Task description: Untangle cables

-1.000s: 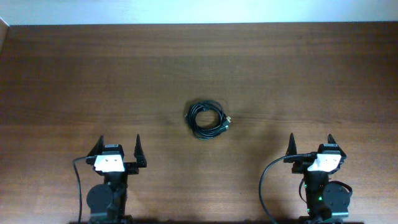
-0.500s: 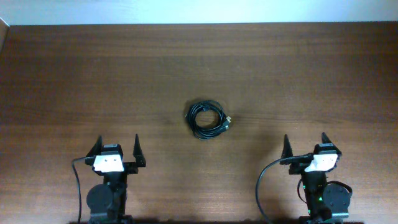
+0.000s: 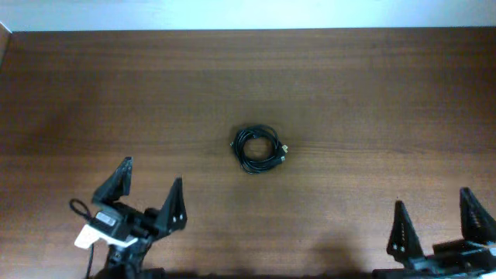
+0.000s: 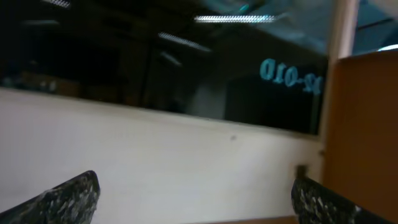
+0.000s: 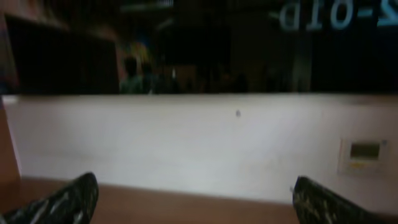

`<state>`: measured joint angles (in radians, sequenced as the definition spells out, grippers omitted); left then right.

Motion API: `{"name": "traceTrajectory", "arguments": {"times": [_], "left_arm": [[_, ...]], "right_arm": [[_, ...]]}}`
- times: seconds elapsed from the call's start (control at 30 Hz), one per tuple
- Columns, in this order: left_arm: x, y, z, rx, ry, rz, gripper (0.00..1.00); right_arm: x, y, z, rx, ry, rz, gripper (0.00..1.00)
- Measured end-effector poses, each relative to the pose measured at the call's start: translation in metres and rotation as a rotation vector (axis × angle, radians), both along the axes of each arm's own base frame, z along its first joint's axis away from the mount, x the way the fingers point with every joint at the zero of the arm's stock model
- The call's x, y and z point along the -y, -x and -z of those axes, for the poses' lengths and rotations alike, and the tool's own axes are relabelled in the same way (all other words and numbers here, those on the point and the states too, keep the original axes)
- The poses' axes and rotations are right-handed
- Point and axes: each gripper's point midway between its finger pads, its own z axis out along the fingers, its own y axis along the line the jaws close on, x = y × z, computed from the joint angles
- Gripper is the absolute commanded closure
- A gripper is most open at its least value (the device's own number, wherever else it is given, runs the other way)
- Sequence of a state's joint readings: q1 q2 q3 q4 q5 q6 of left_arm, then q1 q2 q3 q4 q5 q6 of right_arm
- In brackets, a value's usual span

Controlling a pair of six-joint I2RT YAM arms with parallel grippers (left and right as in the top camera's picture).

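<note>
Black cables (image 3: 254,164), prob. coiled; R gripper (image 3: 432,197) cropped.

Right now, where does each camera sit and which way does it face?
Overhead: above the table, looking down at the coiled cables; left gripper and right gripper, both open, show at the near edge.
Left wrist: on the left arm, facing a white wall and dark window; own fingertips in the bottom corners.
Right wrist: on the right arm, facing likewise; own fingertips low.
Shared: both wrist views show that wall and window lettering, not cables.
</note>
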<state>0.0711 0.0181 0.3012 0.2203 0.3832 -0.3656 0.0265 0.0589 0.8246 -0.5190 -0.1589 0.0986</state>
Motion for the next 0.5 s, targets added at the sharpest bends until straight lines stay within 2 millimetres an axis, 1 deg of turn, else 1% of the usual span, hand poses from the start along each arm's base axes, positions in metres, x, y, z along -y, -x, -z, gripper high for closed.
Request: {"name": "traceTrajectory", "arguments": {"times": [0.03, 0.07, 0.13, 0.17, 0.2, 0.23, 0.27, 0.3, 0.4, 0.47, 0.5], "left_arm": [[0.002, 0.005, -0.01, -0.002, -0.002, 0.013, 0.01], [0.007, 0.007, -0.018, -0.047, -0.006, 0.04, 0.01], [0.014, 0.001, -0.032, -0.138, -0.015, 0.089, 0.01], [0.02, -0.002, -0.04, -0.173, -0.026, 0.126, 0.01], [0.025, -0.008, -0.047, -0.201, -0.036, 0.159, 0.01], [0.033, -0.012, -0.054, -0.24, -0.053, 0.216, 0.01], [0.042, -0.014, -0.059, -0.277, -0.07, 0.279, 0.01], [0.05, -0.016, -0.065, -0.307, -0.087, 0.34, 0.01], [0.071, -0.017, -0.074, -0.398, -0.121, 0.52, 0.01], [0.078, -0.017, -0.074, -0.436, -0.128, 0.589, 0.01], [0.081, -0.016, -0.075, -0.443, -0.135, 0.622, 0.01]], "right_arm": [[0.0, 0.001, -0.001, -0.033, -0.018, -0.004, 0.01], [0.0, -0.004, 0.003, -0.108, -0.033, -0.007, 0.01], [-0.004, -0.015, 0.018, -0.269, -0.042, -0.026, 0.01], [-0.008, -0.022, 0.028, -0.38, -0.044, -0.047, 0.01], [-0.013, -0.029, 0.031, -0.463, -0.047, -0.073, 0.01], [-0.015, -0.03, 0.035, -0.513, -0.047, -0.087, 0.01], [-0.024, -0.033, 0.037, -0.616, -0.054, -0.137, 0.01], [-0.031, -0.029, 0.037, -0.693, -0.064, -0.181, 0.01], [-0.054, -0.017, 0.02, -0.834, -0.1, -0.327, 0.01], [-0.068, -0.003, 0.015, -0.916, -0.135, -0.416, 0.01], [-0.075, 0.003, 0.006, -0.916, -0.148, -0.47, 0.01]]}}
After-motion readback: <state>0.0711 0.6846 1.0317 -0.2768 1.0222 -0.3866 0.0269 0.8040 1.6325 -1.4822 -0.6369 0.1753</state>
